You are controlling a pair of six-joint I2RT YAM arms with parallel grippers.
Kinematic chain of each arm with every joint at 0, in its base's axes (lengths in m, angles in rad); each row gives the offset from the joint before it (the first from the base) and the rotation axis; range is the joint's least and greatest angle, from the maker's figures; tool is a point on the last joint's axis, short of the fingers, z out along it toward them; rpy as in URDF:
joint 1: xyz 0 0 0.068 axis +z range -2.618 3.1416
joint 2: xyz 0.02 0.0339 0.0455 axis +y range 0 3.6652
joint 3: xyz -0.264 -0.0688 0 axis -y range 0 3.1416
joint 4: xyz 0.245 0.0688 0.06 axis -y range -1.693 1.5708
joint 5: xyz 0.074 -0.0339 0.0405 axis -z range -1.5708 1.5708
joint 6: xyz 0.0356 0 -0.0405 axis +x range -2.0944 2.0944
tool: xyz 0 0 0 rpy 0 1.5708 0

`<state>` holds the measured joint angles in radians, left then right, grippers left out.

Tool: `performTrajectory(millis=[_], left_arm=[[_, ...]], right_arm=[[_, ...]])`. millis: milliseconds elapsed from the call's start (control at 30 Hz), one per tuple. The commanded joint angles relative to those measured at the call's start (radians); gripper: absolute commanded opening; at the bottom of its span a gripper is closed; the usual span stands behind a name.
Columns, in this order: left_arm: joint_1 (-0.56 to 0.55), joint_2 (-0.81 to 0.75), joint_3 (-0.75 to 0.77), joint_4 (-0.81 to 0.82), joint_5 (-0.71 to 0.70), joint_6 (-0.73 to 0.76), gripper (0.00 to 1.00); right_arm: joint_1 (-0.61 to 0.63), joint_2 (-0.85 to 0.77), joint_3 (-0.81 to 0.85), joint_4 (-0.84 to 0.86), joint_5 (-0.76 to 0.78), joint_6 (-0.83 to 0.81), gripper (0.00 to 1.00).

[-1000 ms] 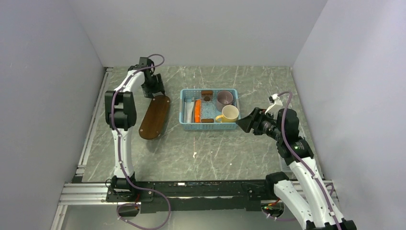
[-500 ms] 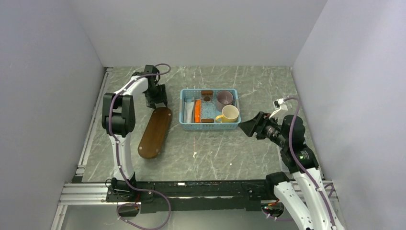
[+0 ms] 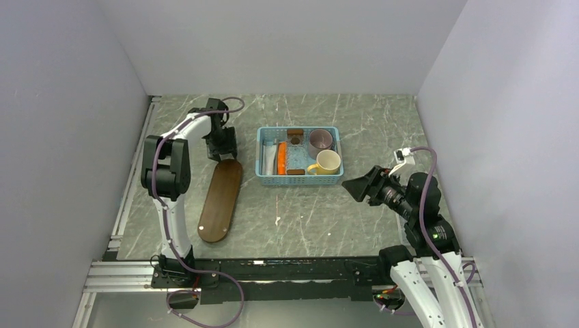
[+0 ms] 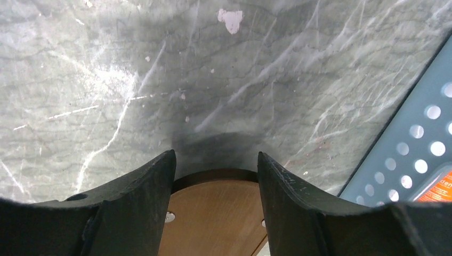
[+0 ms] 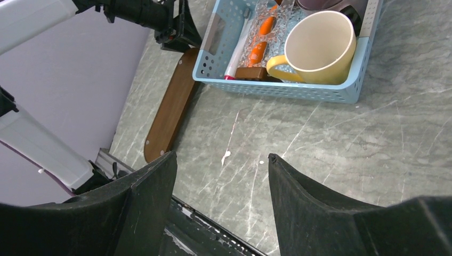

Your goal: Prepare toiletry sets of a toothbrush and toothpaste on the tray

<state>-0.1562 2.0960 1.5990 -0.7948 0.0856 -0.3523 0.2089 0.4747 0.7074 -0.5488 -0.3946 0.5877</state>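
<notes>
The tray [image 3: 220, 201], a dark-brown board with rounded ends, lies on the table left of the basket. My left gripper [image 3: 222, 152] points down at its far end. In the left wrist view that rounded end [image 4: 213, 213] fills the gap between both fingers, so the left gripper [image 4: 216, 154] is shut on the tray. The pale toothbrush [image 5: 238, 40] and an orange toothpaste tube [image 5: 259, 40] lie in the basket's left part. My right gripper [image 3: 349, 183] hangs open and empty to the right of the basket, fingers [image 5: 221, 156] wide apart.
The light-blue mesh basket [image 3: 298, 180] also holds a yellow mug [image 3: 328, 162], a purple mug [image 3: 320, 143] and two small brown blocks [image 3: 295, 133]. Grey walls close in the left, back and right. The arms' black rail [image 3: 273, 270] runs along the near edge.
The tray has slid toward the near edge with my left gripper at its far end, and the jaws have narrowed a little. My right gripper has barely moved, still to the right of the basket.
</notes>
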Motion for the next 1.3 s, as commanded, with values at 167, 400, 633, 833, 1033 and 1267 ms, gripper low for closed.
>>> performTrajectory(millis=[167,400,633,833,1033,1267], left_arm=[[-0.058,-0.165,-0.02,-0.067,-0.154,0.015,0.64],[-0.066,-0.161,-0.017,-0.081,-0.264,0.018,0.7],[-0.06,-0.091,0.065,-0.137,-0.369,0.008,0.79],[-0.045,-0.041,0.086,-0.146,-0.339,-0.005,0.79],[-0.033,-0.02,0.055,-0.115,-0.244,-0.026,0.78],[-0.041,-0.052,-0.023,-0.069,-0.159,-0.025,0.75]], right_arm=[[0.004,-0.011,-0.008,-0.008,-0.032,0.012,0.66],[0.004,-0.024,-0.014,-0.015,-0.038,0.013,0.66],[0.004,-0.042,-0.018,-0.04,-0.035,0.002,0.67],[0.004,-0.046,-0.023,-0.044,-0.038,-0.004,0.67],[0.004,-0.042,-0.02,-0.052,-0.04,-0.017,0.67],[0.005,-0.042,-0.032,-0.039,-0.047,-0.013,0.67]])
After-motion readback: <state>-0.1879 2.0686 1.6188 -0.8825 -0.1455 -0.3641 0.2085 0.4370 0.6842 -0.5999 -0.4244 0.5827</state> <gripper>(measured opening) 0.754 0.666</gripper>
